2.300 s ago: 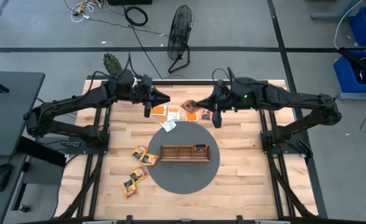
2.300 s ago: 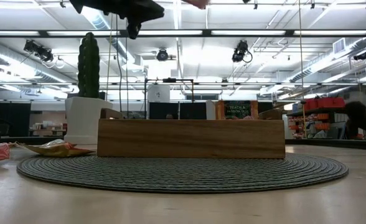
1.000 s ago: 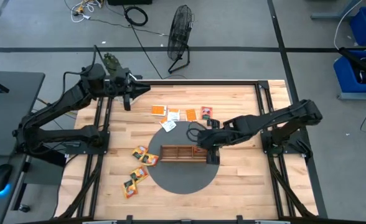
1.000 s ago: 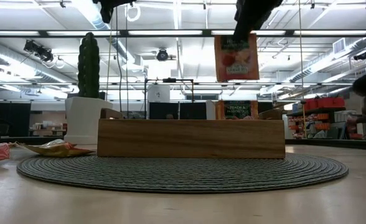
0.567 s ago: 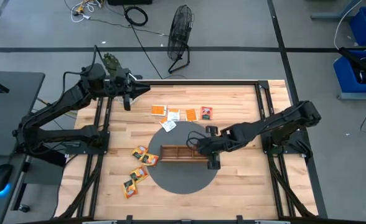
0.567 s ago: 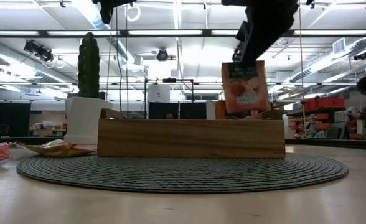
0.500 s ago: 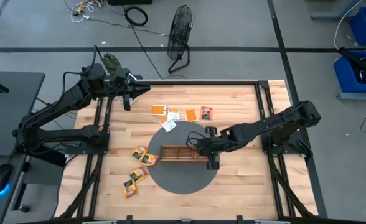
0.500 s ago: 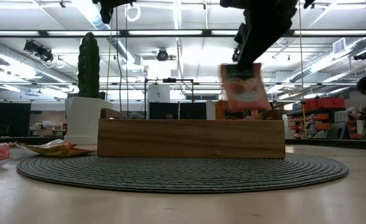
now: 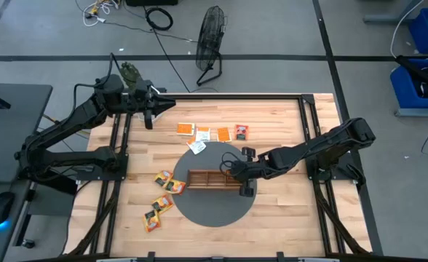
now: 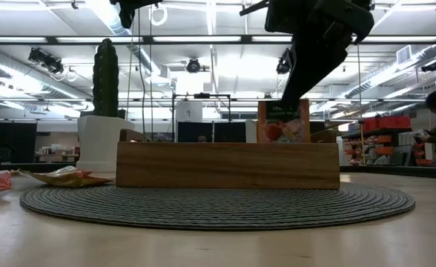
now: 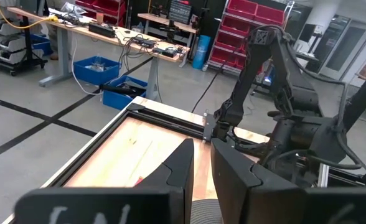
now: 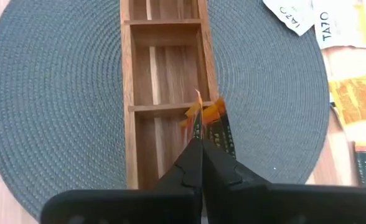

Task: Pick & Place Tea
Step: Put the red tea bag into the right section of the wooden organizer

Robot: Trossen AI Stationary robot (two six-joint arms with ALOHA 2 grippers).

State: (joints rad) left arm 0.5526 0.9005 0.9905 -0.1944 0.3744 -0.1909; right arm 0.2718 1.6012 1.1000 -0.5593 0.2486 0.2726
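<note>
The right gripper's (image 12: 198,134) fingers are pinched tight on the top edge of a tea sachet (image 10: 283,122), holding it upright over the right-hand end compartment of the wooden tray (image 9: 215,179). From table level the sachet hangs square and flat, orange with a dark label and red fruit printed on it, its lower part already sunk behind the tray's front wall (image 10: 228,165). From the wrist camera only its thin orange edge (image 12: 203,115) shows between the fingers, sitting just past the divider of that end compartment.

The tray lies lengthwise across a round grey woven mat (image 9: 199,211), which leaves a clear band of mat all round it. The other compartments in the wrist view look bare. The right arm reaches in low from the right side of the table, its gripper (image 9: 237,173) right at the tray's end.

Behind the mat, toward the far edge of the table, a row of loose sachets (image 9: 203,134) lies flat, orange and white, with a white one (image 9: 196,147) touching the mat's rim and a reddish one (image 9: 241,132) at the row's right end. More sachets, yellow and orange (image 9: 167,182), lie scattered to the left of the mat, and another pair (image 9: 153,217) nearer the front.

The left gripper (image 9: 169,105) waits well clear at the far left corner of the table, raised, its fingers (image 11: 180,168) nearly together with a slim gap and nothing between them. A potted cactus (image 9: 131,73) stands beside that corner.
</note>
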